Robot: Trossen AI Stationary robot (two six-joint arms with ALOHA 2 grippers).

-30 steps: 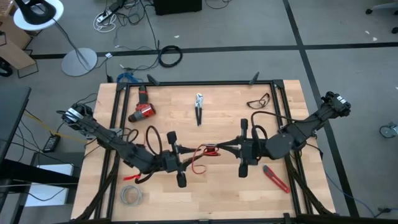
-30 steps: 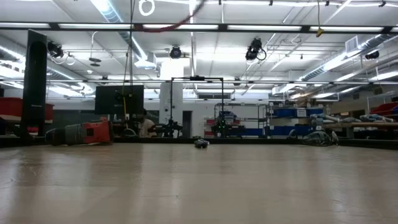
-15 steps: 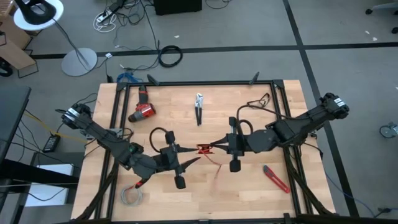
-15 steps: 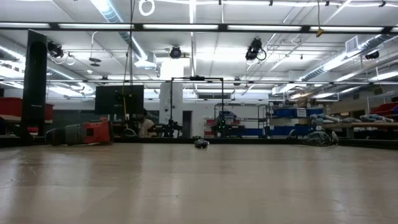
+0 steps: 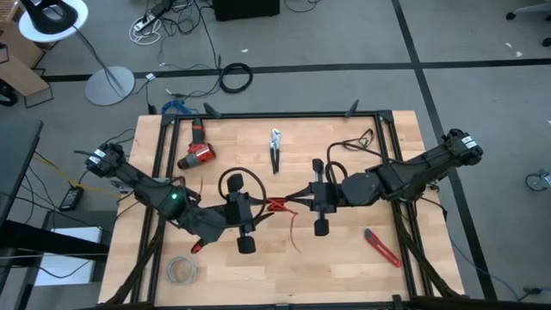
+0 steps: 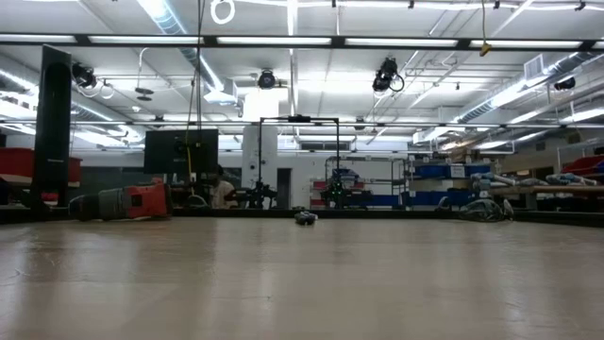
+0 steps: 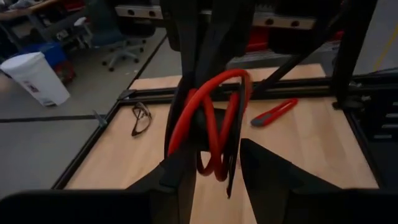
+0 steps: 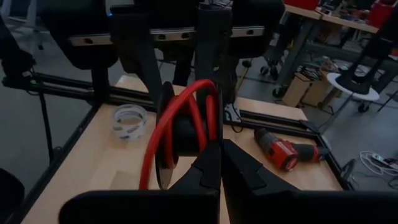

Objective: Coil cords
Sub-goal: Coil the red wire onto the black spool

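The thin red wire (image 5: 277, 205) is wound into a small coil of a few loops, held above the middle of the table between my two grippers. It also shows in the left wrist view (image 7: 211, 124) and the right wrist view (image 8: 186, 118). A loose end (image 5: 293, 234) trails toward the near edge. My left gripper (image 5: 263, 211) comes from the table's left and is open, its fingers (image 7: 267, 174) standing either side of the coil. My right gripper (image 5: 291, 203) comes from the right and is shut on the rim of the coil's black spool. The low view shows neither gripper. My left gripper has one finger (image 8: 179, 134) on either side of the coil, with the loops (image 7: 186, 118) lying around the black spool. The fingers lie level and come from the table's left. The coil hangs clear of the table. My right gripper pinches the spool's rim between its two shut fingertips, at the side of the coil nearest it. The fingers lie level and come from the table's right. The coil is lifted clear and the loose end hangs slack below.
On the table are a red drill (image 5: 198, 153) at the far left, pliers (image 5: 275, 148) at the far middle, glasses (image 5: 357, 138) at the far right, a red-handled cutter (image 5: 381, 247) at the near right and a tape roll (image 5: 181, 271) at the near left.
My right gripper has gone toward the table's left, carrying the coil with it. My left gripper has turned about its wrist. The slack red loop that hung toward the near edge now hangs as one loose trailing end.
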